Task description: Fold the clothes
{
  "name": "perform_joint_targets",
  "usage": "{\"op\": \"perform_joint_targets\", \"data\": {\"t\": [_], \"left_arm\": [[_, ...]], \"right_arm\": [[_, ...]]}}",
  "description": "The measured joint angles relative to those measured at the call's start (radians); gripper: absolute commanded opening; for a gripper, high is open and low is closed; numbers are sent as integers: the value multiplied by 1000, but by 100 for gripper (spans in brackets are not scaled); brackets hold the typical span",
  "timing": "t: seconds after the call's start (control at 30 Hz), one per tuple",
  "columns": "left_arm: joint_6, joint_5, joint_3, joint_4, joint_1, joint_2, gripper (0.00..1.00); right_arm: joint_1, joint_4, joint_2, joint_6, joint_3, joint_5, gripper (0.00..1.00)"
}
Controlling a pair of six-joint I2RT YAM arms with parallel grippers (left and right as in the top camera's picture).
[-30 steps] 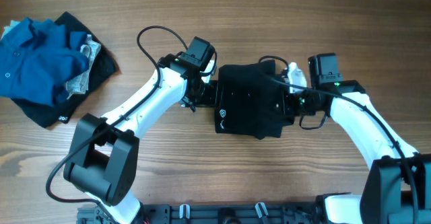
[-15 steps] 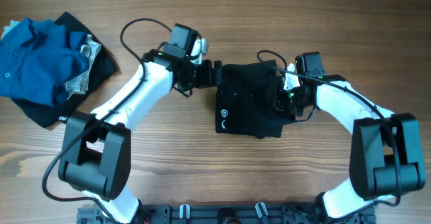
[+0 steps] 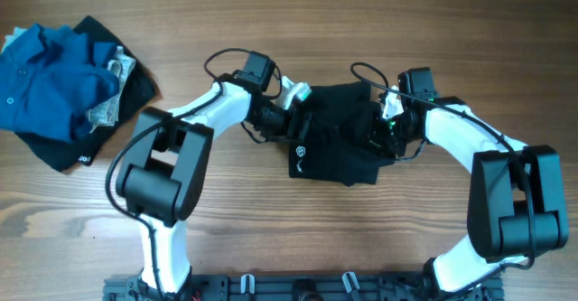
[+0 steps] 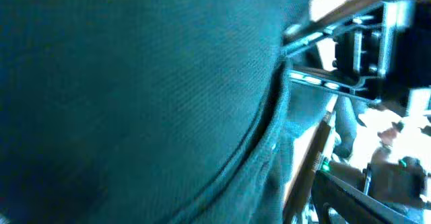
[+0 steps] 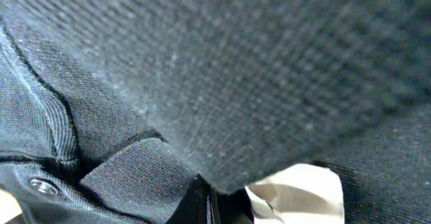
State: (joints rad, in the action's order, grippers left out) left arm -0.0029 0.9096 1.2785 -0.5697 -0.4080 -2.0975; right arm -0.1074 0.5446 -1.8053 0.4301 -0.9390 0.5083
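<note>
A black garment [image 3: 336, 145] with a small white logo lies bunched at the table's middle. My left gripper [image 3: 298, 98] is at its upper left edge. In the left wrist view dark cloth [image 4: 135, 83] fills most of the frame and hides the jaws. My right gripper [image 3: 382, 127] is at the garment's right edge. In the right wrist view its fingers [image 5: 204, 207] are pressed together on black cloth [image 5: 236, 62], next to a white label [image 5: 296, 190].
A pile of clothes lies at the far left: a blue shirt [image 3: 45, 70] on top of a black garment [image 3: 99, 129], with a grey piece between. My right arm [image 4: 377, 49] shows at the right of the left wrist view.
My left gripper has moved right, from beside the garment to its upper left edge. My right gripper has come down at the right edge. The garment's top edge is about as it was.
</note>
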Motion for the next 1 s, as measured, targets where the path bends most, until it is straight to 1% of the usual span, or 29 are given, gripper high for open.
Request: {"op": "perform_joint_targets", "data": {"t": [0.07,0.13,0.17,0.23,0.33,0.4,0.47,0.5,0.53,0.6,0.63,0.7,0.8,0.9,1.0], "left_arm": [[21,32,2,23,-12,-18,59],[2,39,2,64,-34,-37,26],[-16,24,1,79,-42,-39,16],[-64,4,0,118,-54,-53,4],[-138,-3,-1,132,-55,-57,4],[-173,-24,0,116,-53,-52,4],[-208,-75,0,70,-40,-26,4],[-215,-92,0,48,-32,-13,4],[-226,-125,0,13,-16,13,4],[-241,-195,0,-51,89,126,4],[-247,-229,13,-56,178,217,4],[-251,-251,29,-29,286,317,4],[-255,-269,46,36,487,464,4],[-259,-274,56,127,696,523,4],[-250,-280,56,233,864,498,4]], "right_arm": [[1,0,0,0,-1,1,4],[1,0,0,0,-1,1,4],[1,0,-1,0,-1,2,4],[2,2,-1,0,-1,4,4],[3,31,-8,1,-14,12,5],[8,65,-8,4,-24,24,4],[7,117,6,3,-25,31,4],[5,135,19,-2,-22,29,5],[0,160,42,-8,-14,21,10],[-3,186,148,-16,2,3,14],[-3,182,238,-19,2,-4,14],[-3,177,329,-20,3,-11,14],[-3,175,462,-20,2,-15,14],[-3,182,485,-19,2,-16,11],[-3,213,483,-20,2,-16,9]]}}
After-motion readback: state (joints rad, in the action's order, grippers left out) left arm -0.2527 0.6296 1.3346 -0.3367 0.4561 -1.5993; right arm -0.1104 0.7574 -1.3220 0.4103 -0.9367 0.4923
